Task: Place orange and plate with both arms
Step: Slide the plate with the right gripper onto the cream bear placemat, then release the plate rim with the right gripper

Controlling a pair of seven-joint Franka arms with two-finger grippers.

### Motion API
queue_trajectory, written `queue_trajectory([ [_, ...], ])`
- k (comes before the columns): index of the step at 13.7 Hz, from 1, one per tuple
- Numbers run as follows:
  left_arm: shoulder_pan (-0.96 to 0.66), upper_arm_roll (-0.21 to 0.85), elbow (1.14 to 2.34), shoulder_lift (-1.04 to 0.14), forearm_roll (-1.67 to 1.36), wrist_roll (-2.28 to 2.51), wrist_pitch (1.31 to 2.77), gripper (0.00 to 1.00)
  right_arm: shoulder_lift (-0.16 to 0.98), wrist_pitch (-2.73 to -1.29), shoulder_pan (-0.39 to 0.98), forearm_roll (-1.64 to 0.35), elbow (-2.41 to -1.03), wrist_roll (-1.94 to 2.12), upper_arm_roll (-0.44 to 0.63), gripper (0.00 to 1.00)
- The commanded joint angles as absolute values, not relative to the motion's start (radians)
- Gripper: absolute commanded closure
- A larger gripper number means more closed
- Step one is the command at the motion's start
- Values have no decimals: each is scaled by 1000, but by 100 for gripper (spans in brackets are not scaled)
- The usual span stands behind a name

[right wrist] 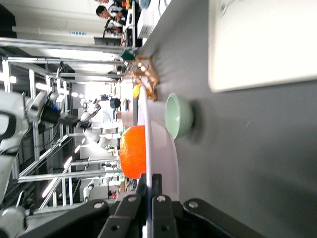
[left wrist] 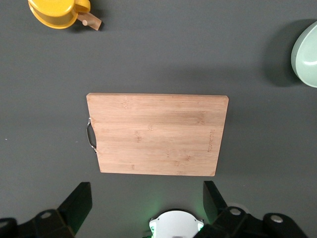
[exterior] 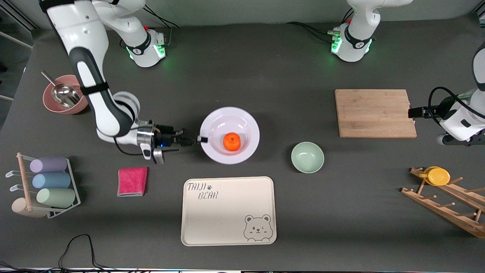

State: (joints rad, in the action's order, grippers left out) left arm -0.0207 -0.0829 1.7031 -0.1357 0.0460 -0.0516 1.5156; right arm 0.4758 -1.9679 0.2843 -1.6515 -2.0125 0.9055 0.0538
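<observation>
A: Right arm pose, quick?
B: You've got it reaching out well above the tabletop from its base at the table's 11 o'clock corner, wrist level, right gripper (exterior: 200, 140) at the plate's (exterior: 242, 117) 9 o'clock rim. Fingers (right wrist: 159, 197) pressed together, pinching that rim edge-on.

A: Orange?
B: The orange (exterior: 231, 141) sits in the plate's shallow centre, mid-table. In the right wrist view it shows just above the rim.

A: Left arm?
B: Waiting. The left gripper (left wrist: 146, 201) hangs above the table by the cutting board (exterior: 375, 113), toward the left arm's end; fingers spread wide, holding nothing.

A: What's around the plate?
B: Green bowl (exterior: 307, 157) at its 4 o'clock, apart from it. Bear tray (exterior: 228, 210) at 6 o'clock, nearer the front camera. Pink cloth (exterior: 132, 181) at 8 o'clock, below the right wrist. Pink bowl with metal scoop (exterior: 62, 94) at 10 o'clock, past the right forearm.

A: Edges?
B: Cup rack (exterior: 45, 187) at the right arm's end; wooden peg rack (exterior: 449, 204) with the yellow cup (exterior: 438, 176) at the left arm's end.
</observation>
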Motion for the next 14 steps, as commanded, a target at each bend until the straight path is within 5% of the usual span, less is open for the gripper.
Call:
queue_trajectory([
  [1, -26, -83, 1678, -144, 61, -63, 1490, 0, 693, -1950, 282, -1638, -1728, 815, 77, 100],
  [8, -18, -83, 1678, -152, 61, -67, 1480, 0, 1064, -1905, 281, -1641, -1096, 568, 175, 100],
  [14, -12, -84, 1678, -155, 61, -71, 1465, 0, 1132, -1916, 270, -1640, -1020, 543, 175, 100],
])
